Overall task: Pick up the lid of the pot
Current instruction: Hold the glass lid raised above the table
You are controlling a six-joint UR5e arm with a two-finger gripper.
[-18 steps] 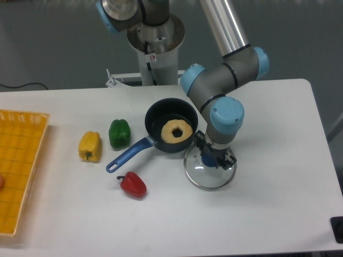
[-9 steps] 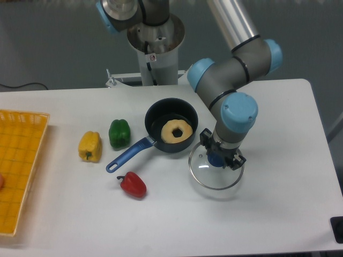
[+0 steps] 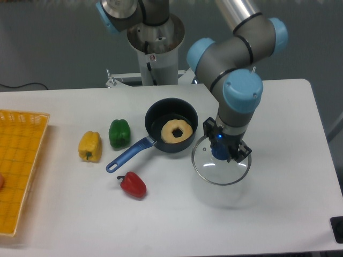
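Pincer (image 3: 227, 145) closed on glass pot lid (image 3: 214, 177) by blue knob (image 3: 220, 151) | lid raised above tabletop (image 3: 134, 230) | frying pan (image 3: 158, 113) nearer far edge

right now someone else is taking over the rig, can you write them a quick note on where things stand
End effector: shut on the blue knob of the clear pot lid.
Lid: hanging from the grip, to the right of the black pan in the image.
Done: lid grasped, and it looks raised from where it lay a second ago.
Left: probably just a little more lift and a steady hold; the task names no place to set it down.
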